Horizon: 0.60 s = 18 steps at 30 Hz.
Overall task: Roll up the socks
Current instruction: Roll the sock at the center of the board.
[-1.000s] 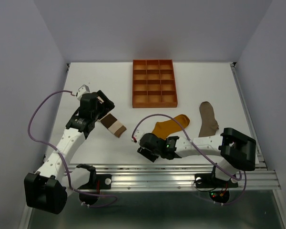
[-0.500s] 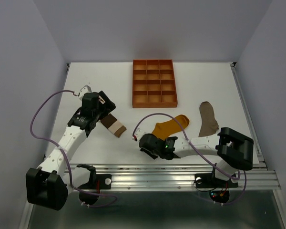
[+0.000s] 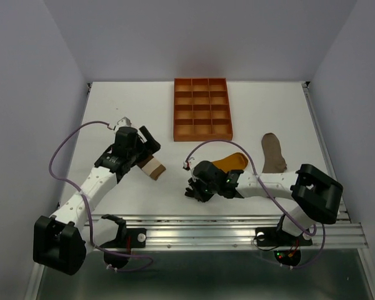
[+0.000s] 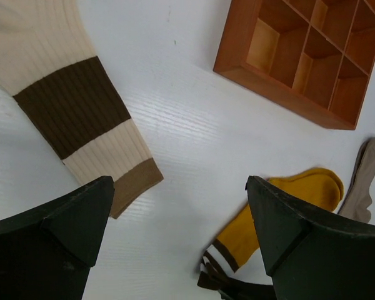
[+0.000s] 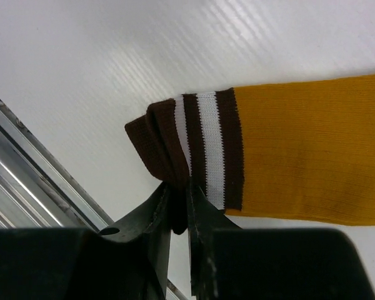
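The mustard-yellow sock point(image 3: 229, 162) point(image 5: 306, 156) lies at the table's front centre. Its brown-and-white striped cuff point(image 5: 194, 144) is bunched and pinched between the fingers of my right gripper point(image 3: 197, 186) point(image 5: 180, 192), which is shut on it. The cream sock with tan and brown bands point(image 3: 154, 168) point(image 4: 69, 94) lies to the left. My left gripper point(image 3: 146, 147) point(image 4: 178, 182) hovers over its banded end, jaws wide open and holding nothing. The taupe sock point(image 3: 273, 153) point(image 4: 362, 178) lies flat at the right. The left wrist view also shows the mustard sock point(image 4: 281, 206).
An orange gridded tray point(image 3: 176, 111) point(image 4: 234, 47) stands at the back centre. A metal rail point(image 3: 237, 226) runs along the near table edge, close in front of the right gripper. Purple cables loop from both arms.
My right gripper has closed on the mustard sock's cuff and shifted slightly toward the sock, bunching it shorter. My left arm has moved right, further over the cream sock.
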Motion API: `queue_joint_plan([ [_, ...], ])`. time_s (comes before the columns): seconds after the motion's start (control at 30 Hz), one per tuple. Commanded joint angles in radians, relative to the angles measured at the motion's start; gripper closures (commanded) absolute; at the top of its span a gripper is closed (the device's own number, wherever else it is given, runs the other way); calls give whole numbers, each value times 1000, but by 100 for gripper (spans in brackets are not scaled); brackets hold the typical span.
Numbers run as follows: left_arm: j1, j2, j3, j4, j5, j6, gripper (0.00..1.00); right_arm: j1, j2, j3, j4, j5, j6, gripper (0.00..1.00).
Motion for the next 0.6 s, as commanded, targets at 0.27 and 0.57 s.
queue_joint_plan([
  [0.27, -121, 2, -43, 54, 54, -6, 1, -147, -61, -110, 237, -316, 177, 88],
  [0.57, -185, -24, -78, 105, 127, 16, 1, -266, -62, -161, 316, -407, 306, 90],
])
